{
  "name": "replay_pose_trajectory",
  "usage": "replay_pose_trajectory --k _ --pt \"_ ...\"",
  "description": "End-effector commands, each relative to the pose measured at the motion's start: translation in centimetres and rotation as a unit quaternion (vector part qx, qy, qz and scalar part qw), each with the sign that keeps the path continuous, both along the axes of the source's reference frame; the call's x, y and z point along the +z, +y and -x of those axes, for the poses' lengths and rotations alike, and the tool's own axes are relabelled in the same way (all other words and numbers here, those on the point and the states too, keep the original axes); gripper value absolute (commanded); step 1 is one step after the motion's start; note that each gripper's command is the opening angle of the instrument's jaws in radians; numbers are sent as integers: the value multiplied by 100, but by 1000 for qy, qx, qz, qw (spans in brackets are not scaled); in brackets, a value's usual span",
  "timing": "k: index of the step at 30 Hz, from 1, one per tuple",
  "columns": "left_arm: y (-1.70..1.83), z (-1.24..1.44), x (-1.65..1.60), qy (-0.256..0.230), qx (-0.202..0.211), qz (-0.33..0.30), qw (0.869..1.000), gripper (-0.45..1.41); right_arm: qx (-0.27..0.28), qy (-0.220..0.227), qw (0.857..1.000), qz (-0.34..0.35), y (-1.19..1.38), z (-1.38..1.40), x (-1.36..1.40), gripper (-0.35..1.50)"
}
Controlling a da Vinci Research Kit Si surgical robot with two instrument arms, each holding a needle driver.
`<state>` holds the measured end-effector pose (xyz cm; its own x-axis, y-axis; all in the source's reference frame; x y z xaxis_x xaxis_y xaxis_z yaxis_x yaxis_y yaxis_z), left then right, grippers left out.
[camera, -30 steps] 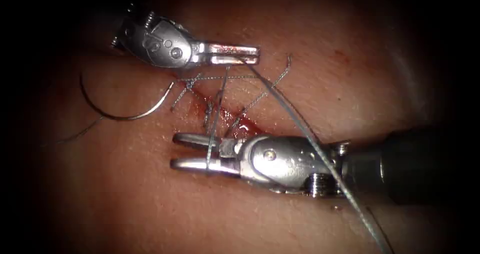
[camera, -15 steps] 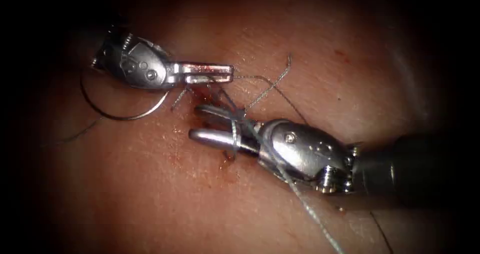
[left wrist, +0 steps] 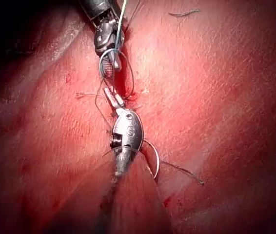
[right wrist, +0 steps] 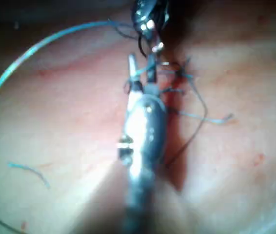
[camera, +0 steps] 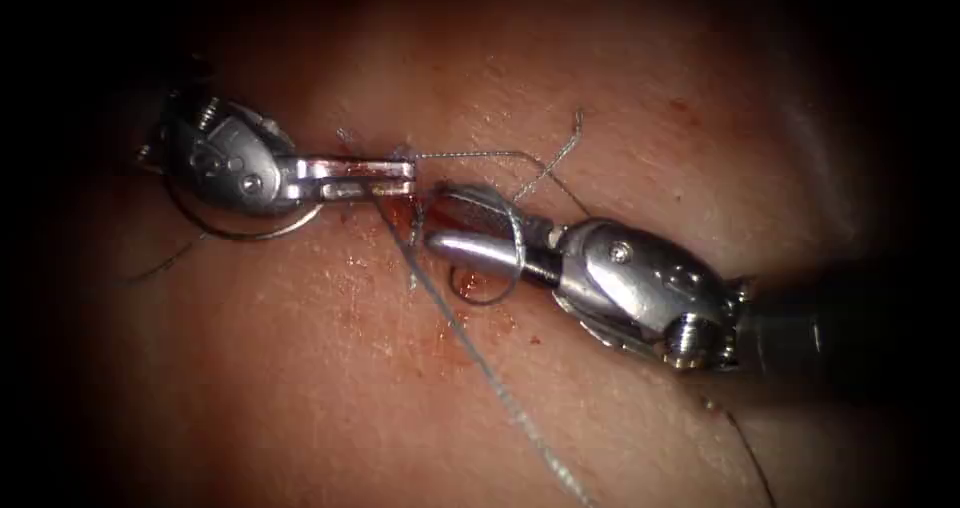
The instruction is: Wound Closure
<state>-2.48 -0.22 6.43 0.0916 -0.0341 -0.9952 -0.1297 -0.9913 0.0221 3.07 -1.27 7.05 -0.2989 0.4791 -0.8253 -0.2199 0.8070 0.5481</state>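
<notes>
**Thread looped round your right gripper at the cut**

Your left gripper (camera: 385, 173) pinches the thread (camera: 480, 358) just left of the cut (camera: 415, 213). Your right gripper (camera: 450, 230) sits spread just right of it, thread coiled round it, likely for a knot. The needle (camera: 250, 234) lies free on the tissue (camera: 300, 368), left of the cut.

I see both my tools as polished silver: left tool (camera: 345, 176), right tool (camera: 470, 233), each with round pivot screws and a dark shaft.
</notes>
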Motion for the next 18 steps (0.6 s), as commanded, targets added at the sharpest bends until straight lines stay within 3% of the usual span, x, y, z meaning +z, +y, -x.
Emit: replay_pose_trajectory --k 1,8,13,18 --pt "-7 8 9 0 0 -2 1000 -45 2 -1 1000 -2 -7 -6 4 14" --pt "-35 23 23 -2 9 -5 1000 -45 13 0 1000 -16 -6 -6 1 17" --pt "-38 24 26 -2 10 -9 1000 -45 30 4 999 -38 -3 -6 1 59" --pt "-38 26 27 -2 10 -9 1000 -45 36 12 998 -52 -1 -6 1 74"
